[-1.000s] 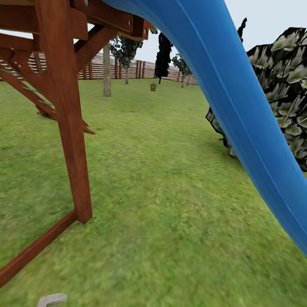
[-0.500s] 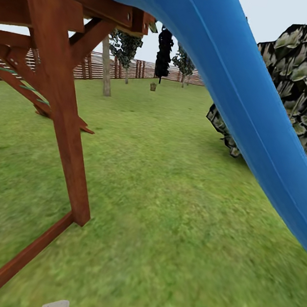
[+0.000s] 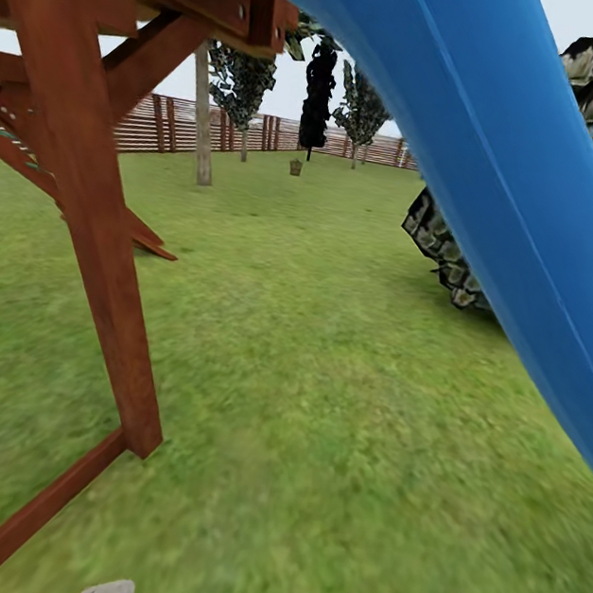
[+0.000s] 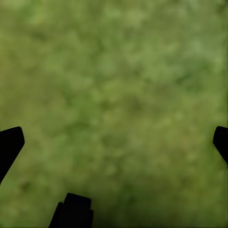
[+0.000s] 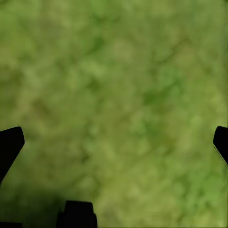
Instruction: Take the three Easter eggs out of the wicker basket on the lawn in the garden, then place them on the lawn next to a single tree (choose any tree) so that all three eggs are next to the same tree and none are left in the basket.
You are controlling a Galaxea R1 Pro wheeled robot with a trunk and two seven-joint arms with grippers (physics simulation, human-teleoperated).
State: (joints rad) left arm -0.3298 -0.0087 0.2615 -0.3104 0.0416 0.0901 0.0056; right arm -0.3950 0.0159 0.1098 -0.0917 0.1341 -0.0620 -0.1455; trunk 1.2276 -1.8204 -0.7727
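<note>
Over bare lawn [image 4: 118, 95], left fingers [image 4: 9, 145] and right fingers [image 5: 9, 145] are spread wide, holding nothing.

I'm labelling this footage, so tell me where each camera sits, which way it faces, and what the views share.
Head view: on the robot's head, facing forward over the lawn, between a wooden play frame and a blue slide, toward the distant wicker basket, trees and fence.
Left wrist view: near the left tool, pointing down at grass; dark fingertips show.
Right wrist view: near the right tool, pointing down at grass; dark fingertips show.
Shared: all three show the lawn.
</note>
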